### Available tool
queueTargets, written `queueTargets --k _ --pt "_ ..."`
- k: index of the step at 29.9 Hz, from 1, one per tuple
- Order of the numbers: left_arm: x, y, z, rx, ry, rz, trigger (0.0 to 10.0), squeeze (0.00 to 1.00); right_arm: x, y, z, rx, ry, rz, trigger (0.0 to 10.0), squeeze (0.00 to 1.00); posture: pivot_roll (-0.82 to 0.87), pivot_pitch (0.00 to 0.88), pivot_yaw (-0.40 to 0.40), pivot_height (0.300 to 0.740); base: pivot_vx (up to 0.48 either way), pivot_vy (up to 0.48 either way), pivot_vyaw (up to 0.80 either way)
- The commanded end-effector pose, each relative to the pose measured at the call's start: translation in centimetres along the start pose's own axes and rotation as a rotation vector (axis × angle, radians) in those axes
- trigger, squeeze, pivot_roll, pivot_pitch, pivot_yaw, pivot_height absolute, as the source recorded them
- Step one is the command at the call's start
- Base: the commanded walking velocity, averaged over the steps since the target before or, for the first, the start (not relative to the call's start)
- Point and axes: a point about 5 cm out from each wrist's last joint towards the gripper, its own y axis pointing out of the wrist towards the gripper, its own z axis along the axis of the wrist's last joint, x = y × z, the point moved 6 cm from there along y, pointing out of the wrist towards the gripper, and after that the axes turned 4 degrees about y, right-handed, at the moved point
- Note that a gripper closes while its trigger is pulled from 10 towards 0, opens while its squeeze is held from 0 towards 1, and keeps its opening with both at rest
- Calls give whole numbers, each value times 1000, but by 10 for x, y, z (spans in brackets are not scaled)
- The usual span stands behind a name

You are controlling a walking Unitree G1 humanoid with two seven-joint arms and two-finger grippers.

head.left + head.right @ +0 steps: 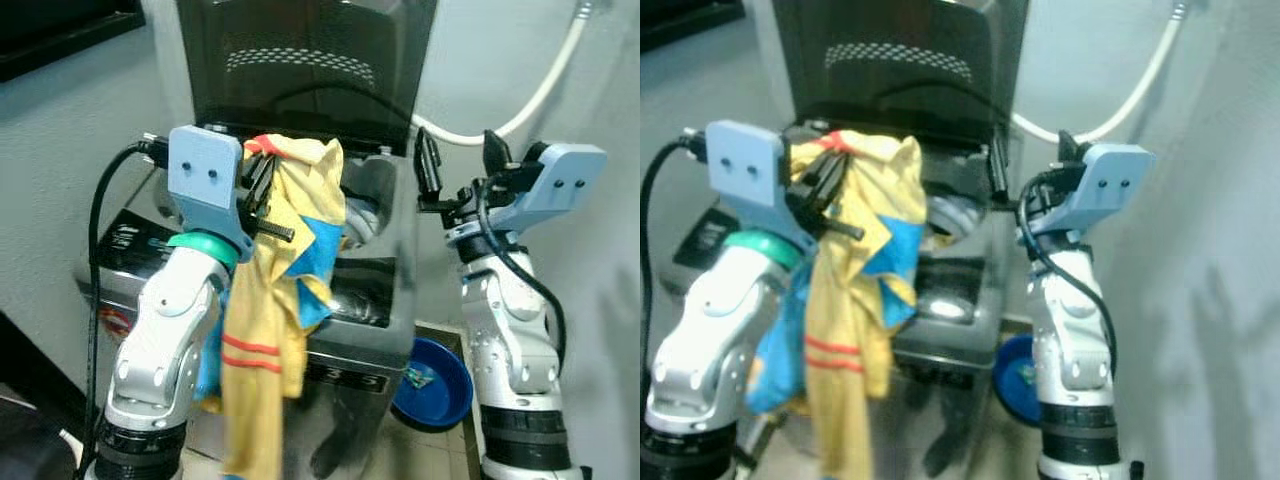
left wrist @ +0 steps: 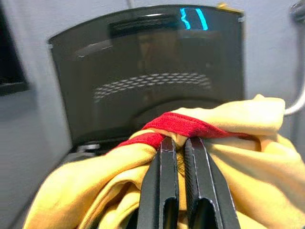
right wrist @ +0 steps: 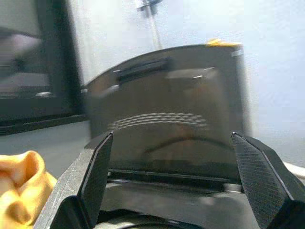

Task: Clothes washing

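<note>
Before us stands the washing machine point(image 1: 370, 300), lid point(image 1: 300, 60) up. Our left gripper point(image 1: 262, 195) pinches the yellow shirt point(image 1: 275, 300) above it; our right gripper point(image 1: 458, 165) hangs wide open, empty.

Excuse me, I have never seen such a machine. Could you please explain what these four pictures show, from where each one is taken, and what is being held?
This is a humanoid robot with two silver arms, standing before a top-loading washing machine whose dark lid is raised. Two pictures come from cameras in the robot's head, looking forward and down; they show the same scene. The other two come from a camera on each wrist, looking along that arm's two black fingers. The left tool is shut on a yellow garment with red trim and blue patches, which hangs down in front of the machine. The right tool is open and holds nothing, raised beside the lid. A white hose runs along the wall, and a blue basin lies on the floor beside the machine.
</note>
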Motion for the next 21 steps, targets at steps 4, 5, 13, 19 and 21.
queueTargets --k 4,5,13,19,21 --pt "0 -1 4 15 0 0 10000 0 3 -2 -4 -14 -11 -6 10000 0 39 4 52 740 0 480 0" --pt "0 -1 4 15 0 0 10000 0 3 -2 -4 -14 -11 -6 10000 0 39 4 52 740 0 480 0" --pt "1 0 4 11 -7 -5 10000 0 3 -3 -4 -17 -15 -4 10000 0 36 6 55 740 0 180 0" --pt "1 0 2 1 -15 -2 10000 0 3 -4 -6 -22 -16 -1 10000 0 38 10 54 740 0 400 0" --pt "1 0 2 2 -13 -1 10000 0 2 -4 -6 -22 -15 0 10000 0 38 10 54 740 0 480 0"
